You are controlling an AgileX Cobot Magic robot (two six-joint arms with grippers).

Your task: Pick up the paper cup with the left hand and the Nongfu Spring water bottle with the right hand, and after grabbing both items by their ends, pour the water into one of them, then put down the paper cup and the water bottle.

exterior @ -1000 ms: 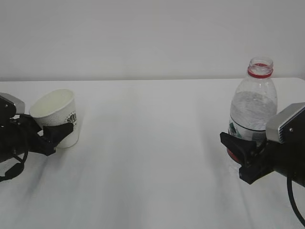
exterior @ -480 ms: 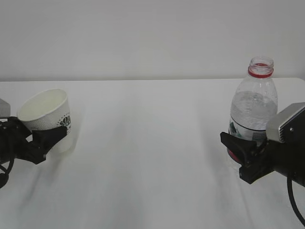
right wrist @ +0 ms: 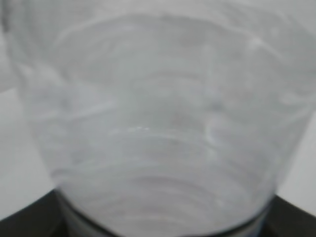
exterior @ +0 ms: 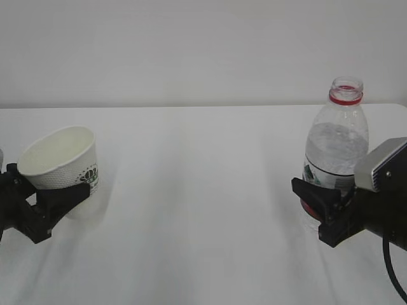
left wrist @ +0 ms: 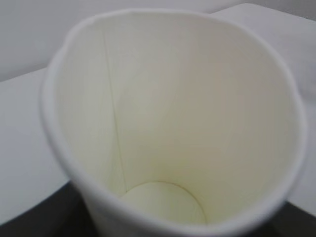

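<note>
- Holding the paper cup [exterior: 60,160] low at the frame's left edge, my left gripper [exterior: 44,203] pinches its lower part; the cup tilts, mouth up and left.
- Its inside looks dry and empty in the wrist view.
- At right, my right gripper [exterior: 324,210] clamps the label band of the Nongfu Spring water bottle [exterior: 337,143], upright, capless, holding the water [exterior: 337,149].
- Cup and bottle are well apart; I judge both must meet mid-frame to pour.
</note>
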